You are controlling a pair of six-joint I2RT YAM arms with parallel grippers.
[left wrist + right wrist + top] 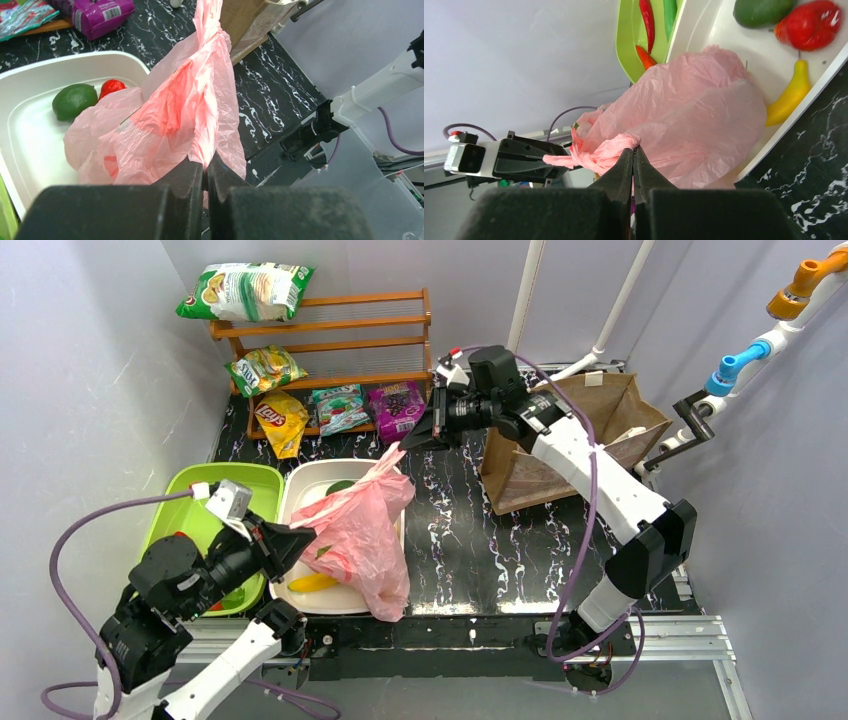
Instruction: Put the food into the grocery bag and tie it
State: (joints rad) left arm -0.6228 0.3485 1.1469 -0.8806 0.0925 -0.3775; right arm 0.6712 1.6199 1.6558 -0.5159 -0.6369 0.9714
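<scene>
Both hands are closed tight on the grocery bag — the left hand at its near end, the right hand at its twisted far end. The bag lies over the white tray at the desk's near left (a banana lies outside it) — the knot seems not finished.

You are looking into a booth closed in by plain, pale lilac-grey walls on the left, back and right. Your work surface is a black tabletop veined with white like marble. A low wooden rack of slatted shelves stands against the back wall, and two white pipes rise beside it. A silver metal rail runs along the near edge. The light is soft and even.
</scene>
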